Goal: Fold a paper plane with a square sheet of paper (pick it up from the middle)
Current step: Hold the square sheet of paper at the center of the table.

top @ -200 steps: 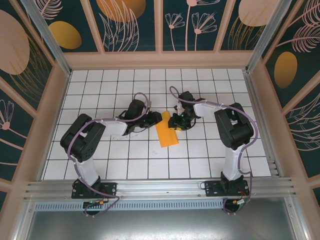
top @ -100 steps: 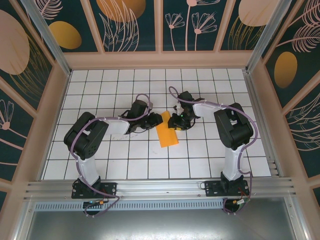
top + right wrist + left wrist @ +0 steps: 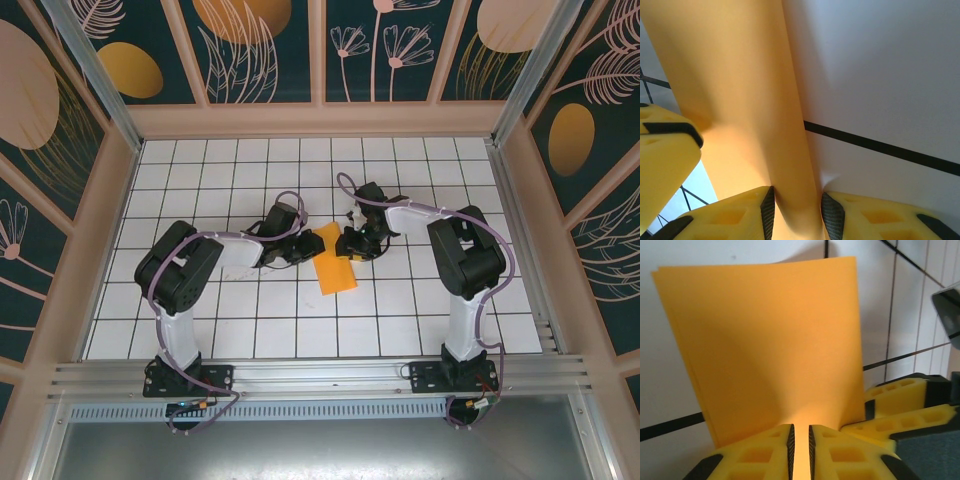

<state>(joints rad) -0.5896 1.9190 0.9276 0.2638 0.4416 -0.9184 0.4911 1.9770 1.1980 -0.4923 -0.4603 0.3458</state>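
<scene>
Folded orange paper (image 3: 334,268): a smooth, thin rectangle, long axis running near-to-far on the gridded table (image 3: 200,320). Its far end is flanked by left gripper (image 3: 306,246) and right gripper (image 3: 349,247).

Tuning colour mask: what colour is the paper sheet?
Plain bright orange paper, clearest in left wrist view.

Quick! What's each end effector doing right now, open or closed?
Left end effector: still closing, at an edge of the orange paper.
Right end effector: part open, around the same orange paper.
</scene>
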